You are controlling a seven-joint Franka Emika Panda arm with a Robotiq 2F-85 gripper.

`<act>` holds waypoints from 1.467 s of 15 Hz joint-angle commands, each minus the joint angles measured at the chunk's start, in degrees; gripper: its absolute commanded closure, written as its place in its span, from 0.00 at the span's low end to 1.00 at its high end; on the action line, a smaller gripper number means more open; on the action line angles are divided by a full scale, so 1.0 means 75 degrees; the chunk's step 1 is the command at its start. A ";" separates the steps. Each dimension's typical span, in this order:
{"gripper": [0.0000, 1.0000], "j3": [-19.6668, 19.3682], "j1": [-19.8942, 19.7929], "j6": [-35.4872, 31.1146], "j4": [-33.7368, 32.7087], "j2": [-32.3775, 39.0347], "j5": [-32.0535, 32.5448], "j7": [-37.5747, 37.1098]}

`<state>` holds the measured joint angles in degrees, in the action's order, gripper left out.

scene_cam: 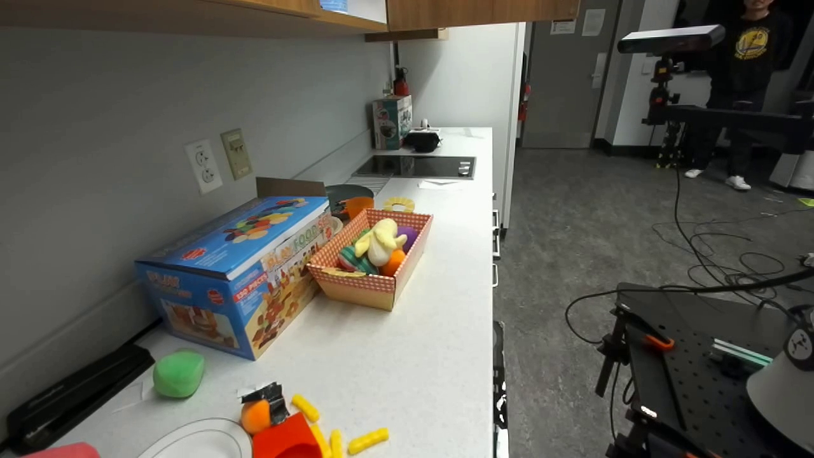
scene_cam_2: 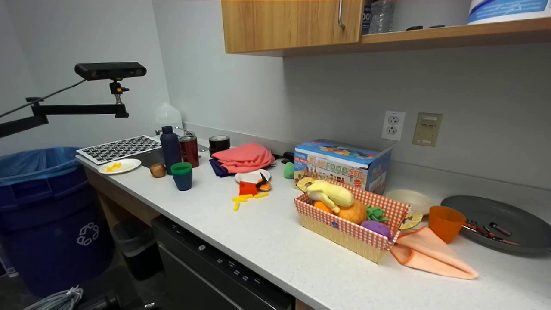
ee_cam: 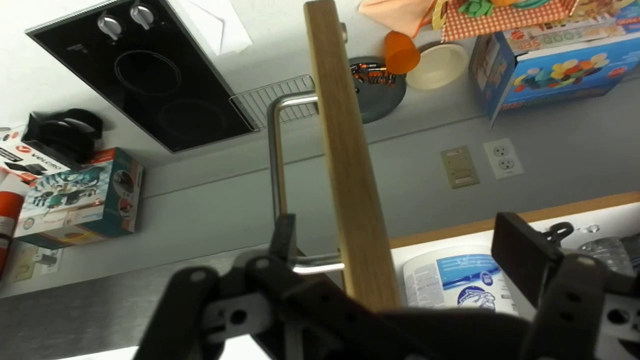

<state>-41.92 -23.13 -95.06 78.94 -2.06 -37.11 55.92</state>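
My gripper (ee_cam: pixel 400 232) is open and shows only in the wrist view, its fingers wide apart. An open wooden cabinet door (ee_cam: pixel 355 165) stands edge-on between the fingers. Its metal handle (ee_cam: pixel 276 160) lies by the left fingertip; I cannot tell whether they touch. The right finger is on the door's other side, in front of a white tub with a blue label (ee_cam: pixel 457 280) on the cabinet shelf. The open door (scene_cam: pixel 483 13) also shows in an exterior view. The tub (scene_cam_2: pixel 512 12) shows partly in an exterior view.
Below is a counter with a checkered basket of toy food (scene_cam_2: pixel 340 234), a blue play-food box (scene_cam: pixel 191 299), an orange cup (ee_cam: pixel 401 52), a dark plate (ee_cam: pixel 380 105) and a cooktop (ee_cam: pixel 150 75). A camera arm (scene_cam: pixel 731 117) and a person (scene_cam: pixel 750 76) are at the right.
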 commanded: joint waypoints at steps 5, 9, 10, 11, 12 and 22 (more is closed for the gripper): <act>0.00 0.0890 0.0223 0.0343 -0.0606 -0.0262 0.0696 0.0019; 0.00 0.1353 0.0382 0.0588 -0.0501 -0.0778 0.1138 -0.0003; 0.00 0.1426 0.0428 0.0733 -0.0533 -0.0832 0.1148 0.0031; 0.00 0.1471 0.0480 0.0867 -0.0565 -0.0876 0.1126 0.0055; 0.00 0.1528 0.0536 0.0946 -0.0579 -0.0916 0.1108 0.0064; 0.00 0.2265 0.1192 0.1358 -0.0683 -0.1027 0.1220 0.0008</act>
<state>-26.28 -15.68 -85.26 76.02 -10.42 -28.73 57.17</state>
